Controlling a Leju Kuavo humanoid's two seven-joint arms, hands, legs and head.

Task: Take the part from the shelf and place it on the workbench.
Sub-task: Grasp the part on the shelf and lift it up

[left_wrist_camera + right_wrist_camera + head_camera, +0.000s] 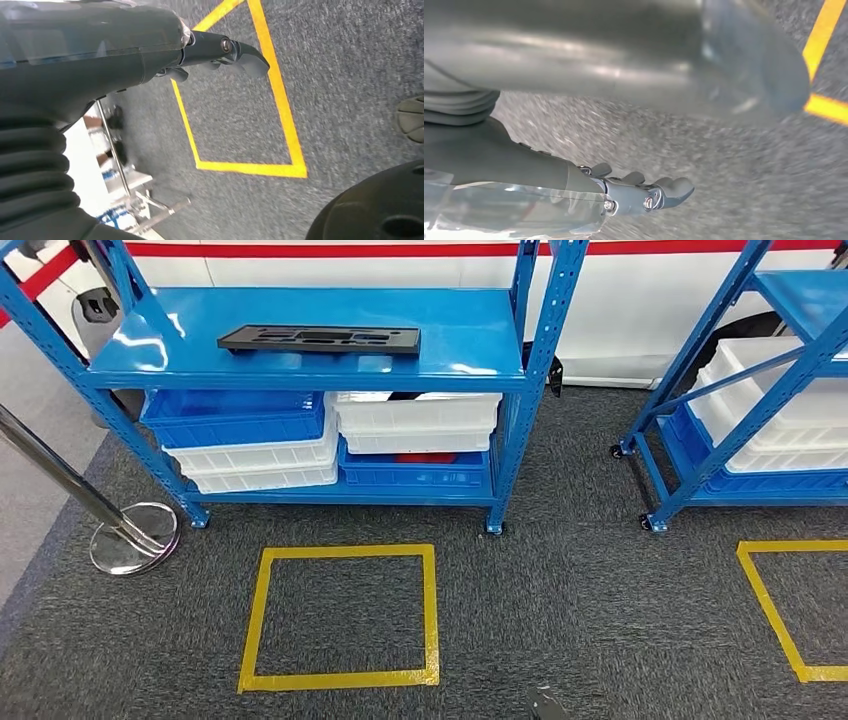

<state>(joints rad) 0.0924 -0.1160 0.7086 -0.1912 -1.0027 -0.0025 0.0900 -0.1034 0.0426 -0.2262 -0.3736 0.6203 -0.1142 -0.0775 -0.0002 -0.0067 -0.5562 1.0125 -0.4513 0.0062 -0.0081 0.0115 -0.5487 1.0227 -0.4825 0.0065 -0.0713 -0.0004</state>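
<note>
I see the blue metal shelf (300, 360) ahead across grey carpet (560, 600), a yellow taped square (340, 615) before it. The flat black part (320, 338) lies on its top board. My left hand (220, 52) and right hand (644, 192) hang empty, fingers loosely extended.

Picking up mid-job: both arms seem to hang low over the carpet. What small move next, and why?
Probably raise the right hand forward towards the blue shelf. The black part lies untouched on its top, and the left hand and right hand hang over the carpet, holding nothing.
</note>
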